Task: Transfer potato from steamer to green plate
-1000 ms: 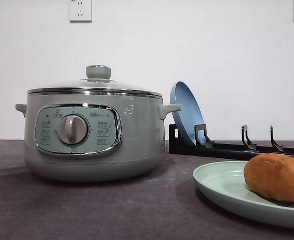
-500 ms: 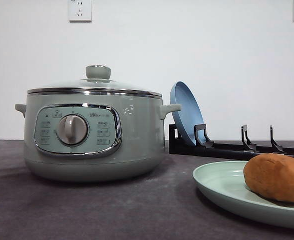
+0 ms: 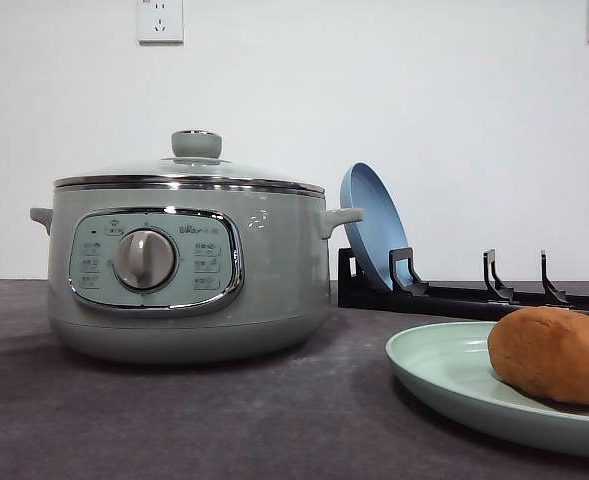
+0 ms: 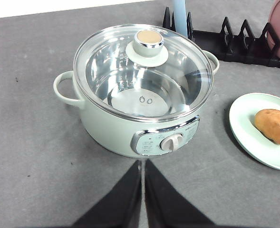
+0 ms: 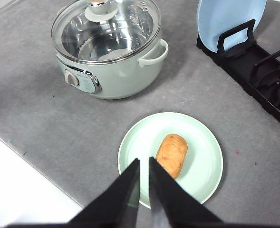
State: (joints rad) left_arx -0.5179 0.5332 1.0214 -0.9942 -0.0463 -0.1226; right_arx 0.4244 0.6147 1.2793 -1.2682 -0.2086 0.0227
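The oblong orange-brown potato (image 5: 172, 155) lies on the shallow mint-green plate (image 5: 140, 137), well apart from the lidded sage-green steamer (image 3: 189, 260). Both the left gripper (image 4: 143, 190) and the right gripper (image 5: 143, 187) hang empty above the grey table (image 5: 54, 118), fingers nearly together.

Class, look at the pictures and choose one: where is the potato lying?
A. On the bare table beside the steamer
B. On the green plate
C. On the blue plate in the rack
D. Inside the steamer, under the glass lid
B: the potato lies on the green plate, while the lidded steamer holds no food.
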